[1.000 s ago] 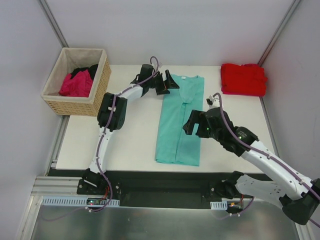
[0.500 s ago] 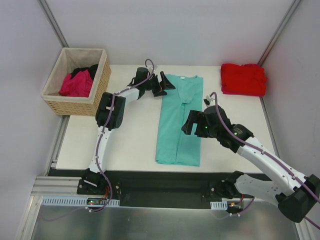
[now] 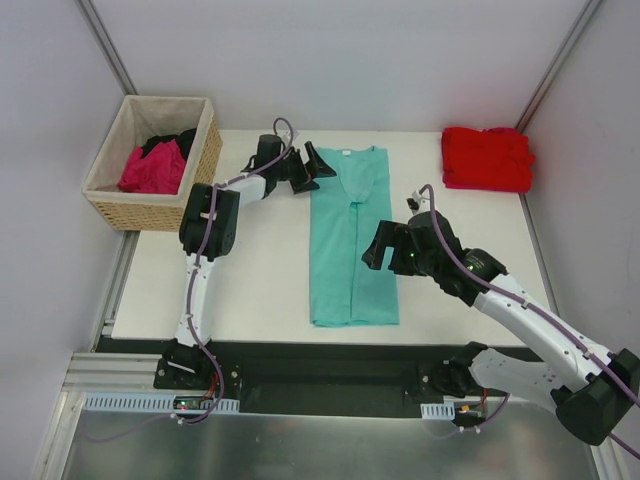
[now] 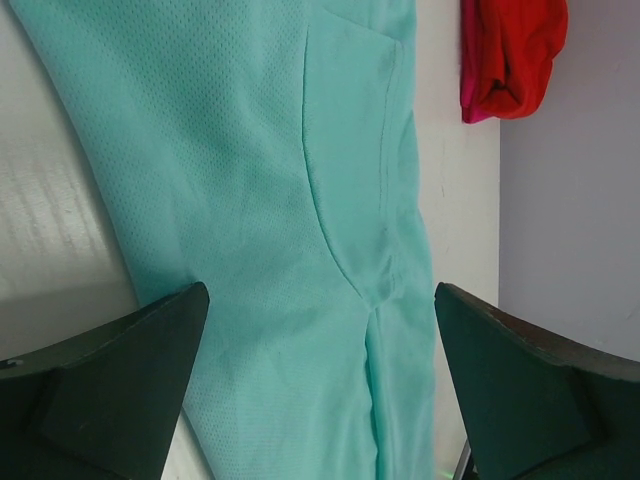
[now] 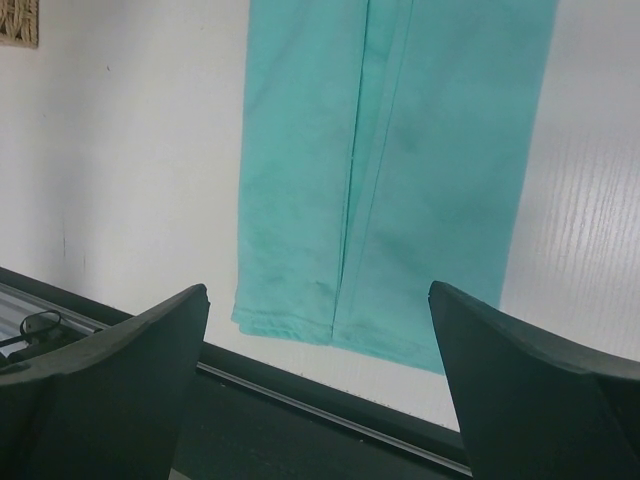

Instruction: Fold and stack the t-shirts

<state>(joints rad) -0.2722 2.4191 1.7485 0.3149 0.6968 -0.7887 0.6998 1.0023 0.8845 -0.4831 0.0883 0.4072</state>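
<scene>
You see: lengthwise-folded t-shirt in the middle of the table | folded t-shirt at its far right corner | basket beside its far left edge, crumpled t-shirts inside

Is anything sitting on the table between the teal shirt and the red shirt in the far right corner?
Nothing visible does: only bare table lies between the teal shirt and the red shirt. The right gripper, open, hangs by the teal shirt's right edge.
</scene>
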